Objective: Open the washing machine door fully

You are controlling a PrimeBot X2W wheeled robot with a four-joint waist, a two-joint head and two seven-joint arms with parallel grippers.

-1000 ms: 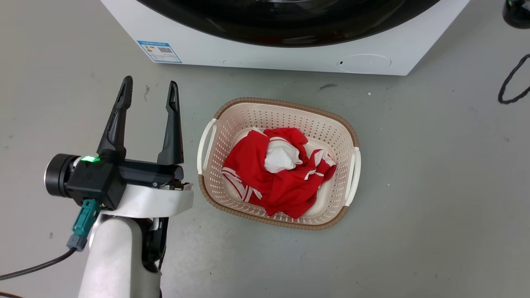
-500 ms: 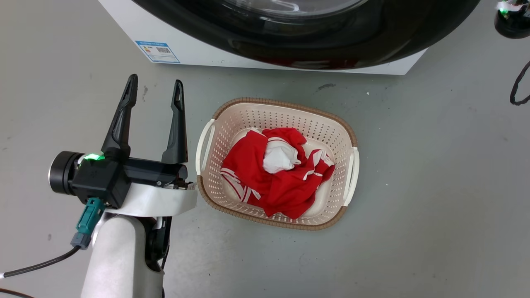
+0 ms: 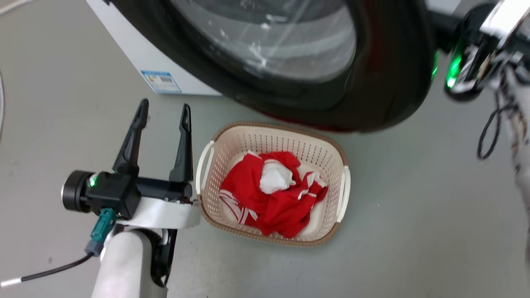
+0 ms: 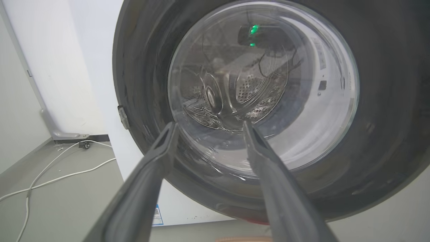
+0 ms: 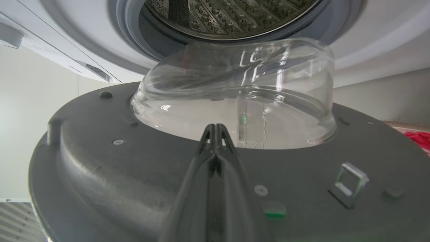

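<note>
The washing machine door (image 3: 385, 74) stands swung out from the white washing machine (image 3: 136, 54), its glossy black rim and glass centre hanging over the floor above the basket. In the right wrist view I see the door's grey inner face (image 5: 134, 174) and clear glass bowl (image 5: 235, 101), with the steel drum (image 5: 228, 16) behind. My right gripper (image 5: 215, 129) is shut, its fingers lying along that inner face near the bowl. The right arm (image 3: 476, 54) shows past the door's edge. My left gripper (image 3: 165, 106) is open and holds nothing, pointing at the door's outer face (image 4: 386, 101).
A cream perforated basket (image 3: 209, 157) with red and white clothes (image 3: 273, 194) sits on the grey floor under the door's lower edge, right of my left gripper. A blue label (image 3: 160, 81) marks the machine's lower front. White cables (image 4: 50, 171) lie on the floor left of the machine.
The door has swung outward and now covers much more of the head view, which has itself shifted. The right arm has come into view at the upper right. The left gripper stays open.
</note>
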